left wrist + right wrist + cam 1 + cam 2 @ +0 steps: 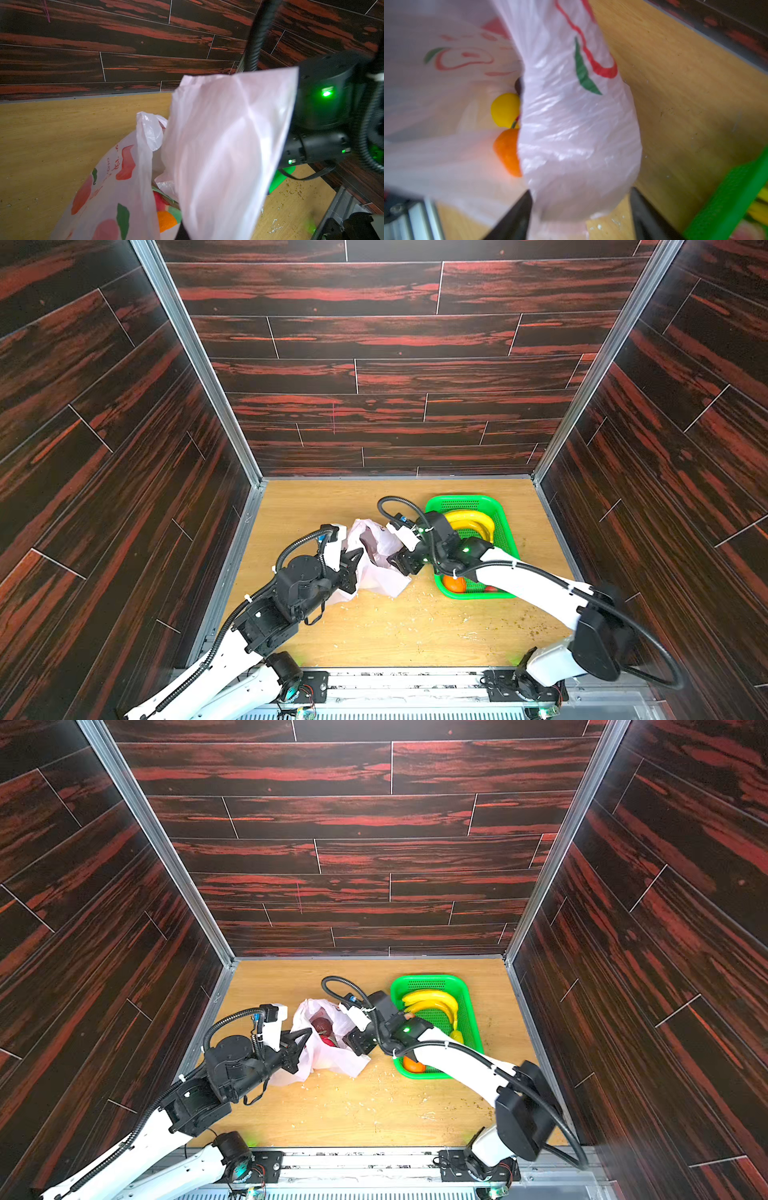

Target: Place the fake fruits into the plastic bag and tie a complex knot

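The plastic bag (376, 568) sits near the middle of the table (374, 635), a bit toward the left edge, mouth up. Inside we see an orange (508, 151), a yellow lemon (504, 109) and a dark purple ball (322, 1026).

Our left gripper (355, 558) is pinched tight on the bag's rim and holds it up. Our right gripper (580, 193) is at the other side. Its fingers are wide apart, with a fold of bag between them, and it holds nothing.

We think more fruit must go in. So we should hold the mouth wide and drop each fruit deep.

The green basket (461, 504) with the banana bunch (471, 520) is just beside the bag, near the right edge. The front of the table has only crumbs, so there is room to move.
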Controlling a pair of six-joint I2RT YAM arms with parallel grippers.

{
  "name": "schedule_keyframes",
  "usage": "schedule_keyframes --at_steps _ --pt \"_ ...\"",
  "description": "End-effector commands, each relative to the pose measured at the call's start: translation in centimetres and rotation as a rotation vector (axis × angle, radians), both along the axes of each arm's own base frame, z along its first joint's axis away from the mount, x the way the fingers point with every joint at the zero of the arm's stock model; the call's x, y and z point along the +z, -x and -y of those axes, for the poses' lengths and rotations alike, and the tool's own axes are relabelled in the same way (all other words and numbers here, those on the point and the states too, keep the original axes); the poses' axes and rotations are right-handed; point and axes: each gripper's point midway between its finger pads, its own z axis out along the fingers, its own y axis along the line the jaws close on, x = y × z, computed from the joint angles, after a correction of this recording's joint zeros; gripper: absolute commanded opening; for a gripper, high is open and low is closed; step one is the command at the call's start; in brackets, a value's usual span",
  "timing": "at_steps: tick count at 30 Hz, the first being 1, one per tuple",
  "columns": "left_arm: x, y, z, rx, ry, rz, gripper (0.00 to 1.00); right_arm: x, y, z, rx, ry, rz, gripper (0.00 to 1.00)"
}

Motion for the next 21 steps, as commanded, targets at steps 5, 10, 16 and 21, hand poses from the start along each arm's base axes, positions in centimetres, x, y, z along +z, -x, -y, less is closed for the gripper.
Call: schedule_keyframes --at_steps 5,10,16,21 --pt "1.2 0.1 -1.4 0.039 -0.01 0.018 0.0 4.6 -0.3 -0.3 -0.032 -0.092 0.052 0.0" --pt "4.4 0.5 -2.7 0.042 -0.01 0.054 0.0 10.6 0.8 2.8 -0.055 -0.149 0.012 0.0" --pt "8.5 0.2 -3.7 0.021 -0.002 0.083 0.0 16.2 2.8 5.3 -0.004 -0.214 -0.049 0.0" --pt "10.2 -0.7 -3.4 -0.007 0.02 0.093 0.0 16.6 3.0 7.3 -0.029 -0.225 -0.07 0.0"
